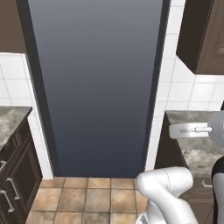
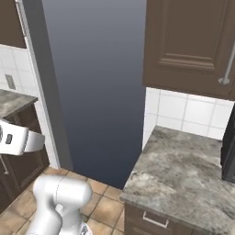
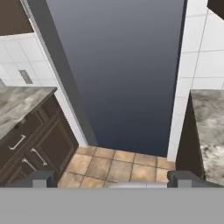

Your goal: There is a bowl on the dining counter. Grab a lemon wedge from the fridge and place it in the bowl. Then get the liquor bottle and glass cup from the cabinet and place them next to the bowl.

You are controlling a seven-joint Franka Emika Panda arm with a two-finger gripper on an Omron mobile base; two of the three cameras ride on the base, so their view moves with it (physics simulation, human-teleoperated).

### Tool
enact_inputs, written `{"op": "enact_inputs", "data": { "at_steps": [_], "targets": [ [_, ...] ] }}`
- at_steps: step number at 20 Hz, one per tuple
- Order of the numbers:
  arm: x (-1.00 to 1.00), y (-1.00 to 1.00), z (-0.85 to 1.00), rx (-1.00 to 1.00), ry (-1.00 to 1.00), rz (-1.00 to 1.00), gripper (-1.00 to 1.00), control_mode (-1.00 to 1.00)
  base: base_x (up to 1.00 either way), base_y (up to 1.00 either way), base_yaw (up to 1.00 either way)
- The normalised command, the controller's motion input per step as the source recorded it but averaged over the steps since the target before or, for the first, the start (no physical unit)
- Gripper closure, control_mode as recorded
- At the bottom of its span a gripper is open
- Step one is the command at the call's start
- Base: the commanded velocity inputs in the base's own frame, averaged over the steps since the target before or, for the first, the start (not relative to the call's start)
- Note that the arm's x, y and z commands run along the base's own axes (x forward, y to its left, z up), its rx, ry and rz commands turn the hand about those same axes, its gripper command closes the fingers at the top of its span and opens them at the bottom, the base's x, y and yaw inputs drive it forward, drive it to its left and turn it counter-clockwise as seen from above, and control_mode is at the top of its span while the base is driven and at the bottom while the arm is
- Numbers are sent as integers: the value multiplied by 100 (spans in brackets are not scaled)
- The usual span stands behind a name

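Observation:
A tall grey doorway stands straight ahead between dark side strips; it shows no handle or door seam. My gripper (image 3: 113, 180) faces it from a distance, high over the floor, fingertips (image 3: 43, 178) wide apart, open and empty. A dark brown wall cabinet (image 2: 188, 46) (image 1: 203, 35) hangs right of the doorway, its door shut. The bowl, lemon wedge, liquor bottle, glass cup and dining counter are out of view.
Marble counters flank the doorway: one on the right (image 2: 183, 174) (image 1: 197, 151), one on the left (image 1: 11, 120) above brown drawer units (image 3: 30, 144). A dark appliance (image 2: 228, 151) stands at the far right. Terracotta floor tiles (image 1: 87, 197) lie before the doorway.

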Motion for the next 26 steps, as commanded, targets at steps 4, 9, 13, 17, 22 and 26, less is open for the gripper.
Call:
{"op": "enact_inputs", "data": {
  "at_steps": [4,9,13,17,22,26],
  "targets": [
    [0,0,0,0,0,0,-100,100,-93,84,14],
    [0,0,0,0,0,0,-100,100,31,79,14],
    [0,0,0,0,0,0,-100,100,100,28,24],
    [0,0,0,0,0,0,-100,100,93,8,37],
    [0,0,0,0,0,0,-100,100,95,9,48],
    [0,0,0,0,0,0,-100,100,100,7,51]
  ]
}}
